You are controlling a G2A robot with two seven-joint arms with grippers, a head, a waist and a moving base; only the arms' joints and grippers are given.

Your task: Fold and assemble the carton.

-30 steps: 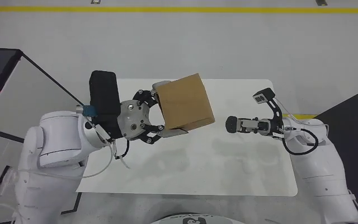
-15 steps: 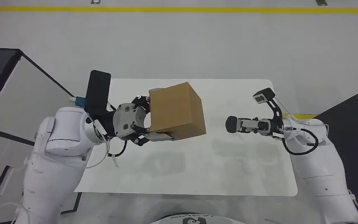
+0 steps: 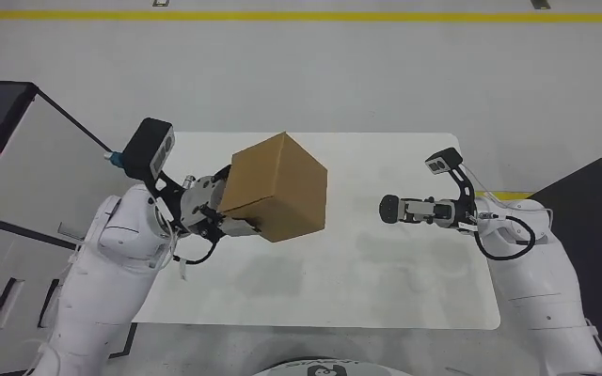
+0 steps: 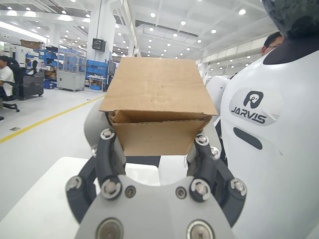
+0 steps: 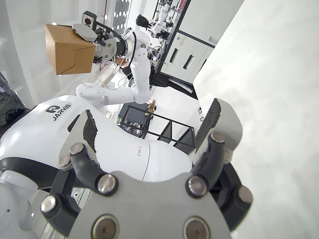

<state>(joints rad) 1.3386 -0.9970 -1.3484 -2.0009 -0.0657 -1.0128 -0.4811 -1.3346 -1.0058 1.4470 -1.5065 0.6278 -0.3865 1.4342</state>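
A white table [image 3: 376, 273] is the working surface: a rectangular top with rounded corners, its long sides running across the top view. The top is plain and matt, with faint grey mottling (plainest on the stretch of table [image 5: 274, 75] in the right wrist view). It stands on a pale grey floor [image 3: 376, 75], where a yellow line [image 3: 301, 15] runs parallel to the far edge, well apart from it. A short yellow strip [image 3: 513, 195] lies on the floor just beside the right-hand edge. One rounded corner of the table [image 4: 32, 195] shows in the left wrist view
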